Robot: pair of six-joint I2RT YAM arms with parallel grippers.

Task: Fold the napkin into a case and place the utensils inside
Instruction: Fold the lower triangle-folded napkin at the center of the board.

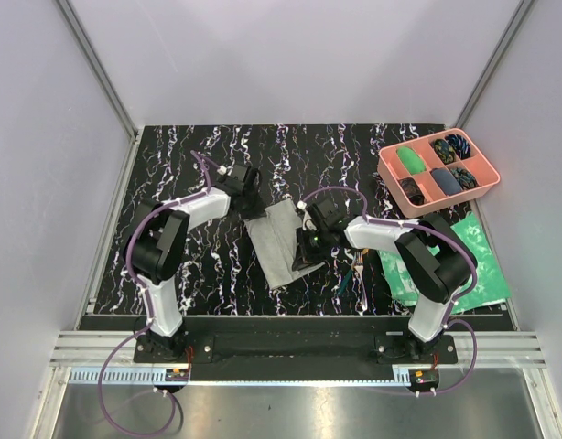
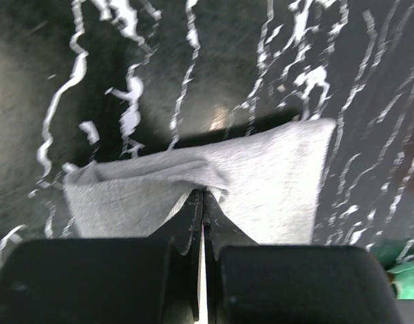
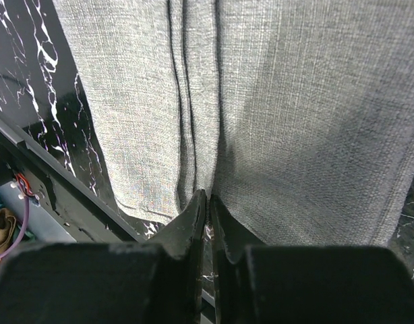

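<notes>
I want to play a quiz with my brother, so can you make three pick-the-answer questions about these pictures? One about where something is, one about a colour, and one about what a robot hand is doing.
1. Where does the pink tray sit?
A) near left
B) far right
C) dead centre

2. What colour is the napkin?
A) grey
B) red
C) yellow

3. What is the left gripper doing?
A) hanging wide open
B) holding a spoon
C) pinching the napkin's edge

Answers:
1 B, it shows at the far right of the top view.
2 A, it is plain grey cloth in every view.
3 C, its wrist view shows the fingers shut together on the cloth.
</notes>
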